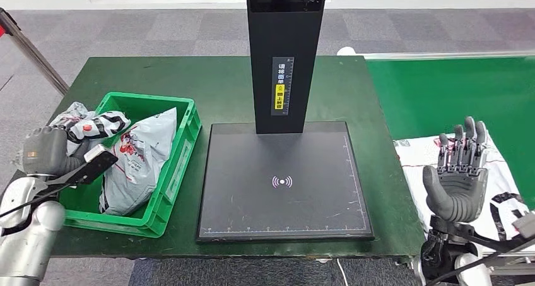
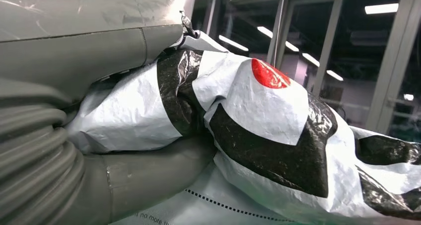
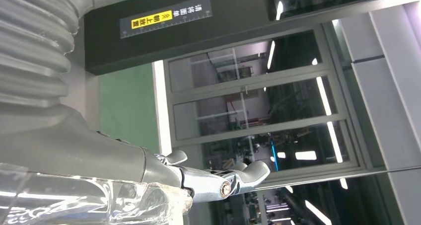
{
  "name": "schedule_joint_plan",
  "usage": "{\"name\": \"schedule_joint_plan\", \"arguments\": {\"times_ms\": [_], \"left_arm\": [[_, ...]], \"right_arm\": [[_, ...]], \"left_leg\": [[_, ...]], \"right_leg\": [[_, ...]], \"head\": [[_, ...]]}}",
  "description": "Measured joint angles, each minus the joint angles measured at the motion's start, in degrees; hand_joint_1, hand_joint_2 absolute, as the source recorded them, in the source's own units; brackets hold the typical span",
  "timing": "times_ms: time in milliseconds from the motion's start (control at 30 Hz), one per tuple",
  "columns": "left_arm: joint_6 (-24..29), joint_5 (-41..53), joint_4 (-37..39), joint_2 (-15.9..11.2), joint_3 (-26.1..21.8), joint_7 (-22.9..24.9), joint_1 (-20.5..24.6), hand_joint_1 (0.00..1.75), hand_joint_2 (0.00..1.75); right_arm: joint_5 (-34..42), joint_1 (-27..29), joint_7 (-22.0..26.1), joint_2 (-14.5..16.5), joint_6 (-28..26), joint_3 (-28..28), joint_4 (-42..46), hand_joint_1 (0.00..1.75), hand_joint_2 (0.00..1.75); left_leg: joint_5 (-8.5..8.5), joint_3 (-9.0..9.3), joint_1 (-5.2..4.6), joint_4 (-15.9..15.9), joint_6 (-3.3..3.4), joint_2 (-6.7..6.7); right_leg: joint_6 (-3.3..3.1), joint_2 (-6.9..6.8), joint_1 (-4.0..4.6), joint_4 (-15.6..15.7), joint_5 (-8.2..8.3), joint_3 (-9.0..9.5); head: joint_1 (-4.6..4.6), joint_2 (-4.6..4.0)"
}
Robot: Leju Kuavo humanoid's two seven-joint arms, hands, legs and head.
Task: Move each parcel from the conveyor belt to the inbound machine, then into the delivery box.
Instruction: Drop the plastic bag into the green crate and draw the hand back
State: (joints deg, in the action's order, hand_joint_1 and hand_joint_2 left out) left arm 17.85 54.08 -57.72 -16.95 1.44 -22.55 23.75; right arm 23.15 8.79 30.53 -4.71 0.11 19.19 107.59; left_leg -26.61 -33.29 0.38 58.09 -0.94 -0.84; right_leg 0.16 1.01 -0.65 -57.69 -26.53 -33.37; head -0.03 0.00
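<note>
My left hand (image 1: 47, 150) holds a crumpled black, white and red parcel (image 1: 88, 125) over the left end of the green delivery box (image 1: 183, 148). The left wrist view shows this parcel (image 2: 258, 111) squeezed between thumb and fingers (image 2: 149, 170). A white parcel with a cartoon print (image 1: 135, 160) lies in the box below. My right hand (image 1: 457, 172) is open, palm up, with fingers apart, above a white parcel (image 1: 413, 153) on the green conveyor belt (image 1: 454, 90). The inbound machine's black platform (image 1: 284, 178) between the two hands is bare.
The machine's tall black column (image 1: 287, 59) rises from the back of the platform, and its yellow label (image 3: 166, 17) appears in the right wrist view. Box and machine stand on a green table (image 1: 227, 84). A slanted metal pole (image 1: 31, 49) stands at far left.
</note>
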Motion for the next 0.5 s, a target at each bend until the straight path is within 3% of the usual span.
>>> {"name": "schedule_joint_plan", "arguments": {"times_ms": [67,133,200,500], "left_arm": [[0.19,0.14,0.38,0.8,-0.25,-0.2,-0.66,1.03,1.75],[0.27,0.45,0.68,1.58,-0.4,-0.4,-0.98,0.36,1.75],[0.52,0.92,0.81,2.39,-0.5,-0.79,-1.19,0.0,1.75],[0.98,1.42,-2.24,5.37,-0.59,-1.93,-1.43,0.0,1.75]], "right_arm": [[-0.02,0.5,0.0,0.22,0.05,0.01,0.41,0.0,1.75],[-0.1,0.83,-0.01,0.52,0.19,0.02,0.84,0.0,1.75],[-0.45,1.0,-0.02,0.94,0.4,0.12,1.26,0.0,1.75],[-1.02,-0.14,-0.54,1.54,0.56,0.79,1.61,0.0,1.75]], "left_leg": [[0.0,0.0,0.0,0.0,0.0,0.0],[0.0,0.0,0.0,0.0,0.0,-0.01],[0.0,0.0,0.0,0.0,0.0,-0.01],[0.01,0.01,0.0,0.02,0.0,0.01]], "right_leg": [[0.0,0.0,0.0,0.0,0.0,-0.01],[0.0,-0.01,0.0,0.0,0.0,0.0],[0.0,-0.02,0.0,0.0,0.0,0.01],[0.01,-0.01,-0.01,0.0,0.02,0.02]], "head": [[-0.01,0.0],[0.0,0.0],[0.01,0.0],[-0.01,0.0]]}}
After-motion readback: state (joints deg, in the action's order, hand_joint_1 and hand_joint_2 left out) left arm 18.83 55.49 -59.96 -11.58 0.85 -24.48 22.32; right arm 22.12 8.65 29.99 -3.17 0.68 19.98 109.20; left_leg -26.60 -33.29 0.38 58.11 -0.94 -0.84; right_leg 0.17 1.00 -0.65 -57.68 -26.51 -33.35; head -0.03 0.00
